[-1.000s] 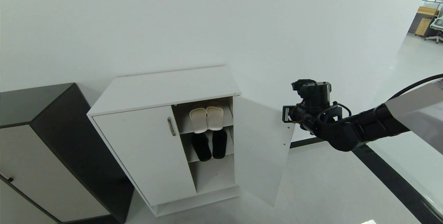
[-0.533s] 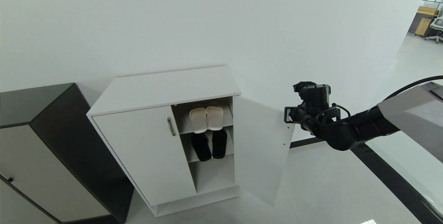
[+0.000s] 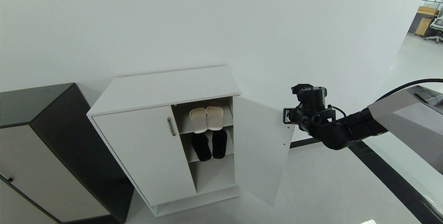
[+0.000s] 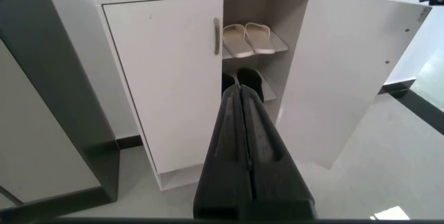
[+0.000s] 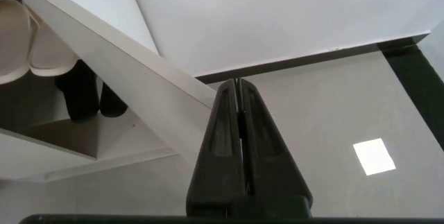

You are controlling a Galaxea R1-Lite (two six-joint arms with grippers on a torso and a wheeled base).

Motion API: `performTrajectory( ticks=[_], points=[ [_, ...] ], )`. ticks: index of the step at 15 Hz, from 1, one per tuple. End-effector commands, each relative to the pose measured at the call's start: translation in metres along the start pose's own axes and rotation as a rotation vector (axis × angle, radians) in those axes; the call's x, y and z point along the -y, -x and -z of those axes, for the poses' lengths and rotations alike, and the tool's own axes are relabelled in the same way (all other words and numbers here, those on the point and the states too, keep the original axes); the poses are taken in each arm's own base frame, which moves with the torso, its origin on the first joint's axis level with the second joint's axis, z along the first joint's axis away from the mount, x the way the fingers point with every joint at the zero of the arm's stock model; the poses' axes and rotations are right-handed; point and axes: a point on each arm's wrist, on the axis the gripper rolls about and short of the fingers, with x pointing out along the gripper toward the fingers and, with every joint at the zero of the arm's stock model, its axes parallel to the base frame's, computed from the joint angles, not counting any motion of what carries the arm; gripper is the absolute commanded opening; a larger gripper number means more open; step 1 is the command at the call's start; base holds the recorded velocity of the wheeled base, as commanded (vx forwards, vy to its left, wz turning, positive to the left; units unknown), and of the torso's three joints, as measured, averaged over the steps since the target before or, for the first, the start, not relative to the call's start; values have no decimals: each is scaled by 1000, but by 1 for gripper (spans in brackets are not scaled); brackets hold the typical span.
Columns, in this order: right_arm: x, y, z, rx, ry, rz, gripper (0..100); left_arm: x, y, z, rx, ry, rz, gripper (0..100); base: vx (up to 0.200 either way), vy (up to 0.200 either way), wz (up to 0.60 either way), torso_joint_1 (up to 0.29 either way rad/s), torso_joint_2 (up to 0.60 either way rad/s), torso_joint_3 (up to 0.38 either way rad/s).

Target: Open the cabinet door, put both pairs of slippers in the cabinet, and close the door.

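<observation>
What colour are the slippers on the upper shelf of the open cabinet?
Cream-white: the upper pair shows best in the head view.

Bright, even light washes the white wall (image 3: 207, 19) and pale floor (image 3: 328, 182), leaving only soft shadows. The white cabinet (image 3: 162, 89) shades its own shelves, where the black slippers (image 3: 201, 146) sit in gloom. Its open door (image 3: 259, 148) lays a faint shadow on the wall behind. A hard-edged patch of light (image 5: 374, 156) glares on the floor. The head view's wide lens bows straight lines near the edges, tilting the dark cabinet (image 3: 34, 102).
</observation>
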Motion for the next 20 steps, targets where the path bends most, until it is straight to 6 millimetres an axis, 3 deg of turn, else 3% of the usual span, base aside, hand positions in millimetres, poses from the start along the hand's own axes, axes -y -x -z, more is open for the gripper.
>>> performTrajectory(
  ticks=[1, 8, 13, 20],
  points=[
    [0, -2, 3, -6, 3, 1, 0, 0, 0, 0, 0, 1, 0, 0, 0, 0, 0, 0, 0, 0],
    [-3, -2, 6, -15, 8, -2, 0, 0, 0, 0, 0, 1, 0, 0, 0, 0, 0, 0, 0, 0],
    [-18, 6, 15, -35, 27, -34, 0, 0, 0, 0, 0, 1, 0, 0, 0, 0, 0, 0, 0, 0],
    [-64, 59, 23, -63, 79, -168, 0, 0, 0, 0, 0, 1, 0, 0, 0, 0, 0, 0, 0, 0]
  ],
)
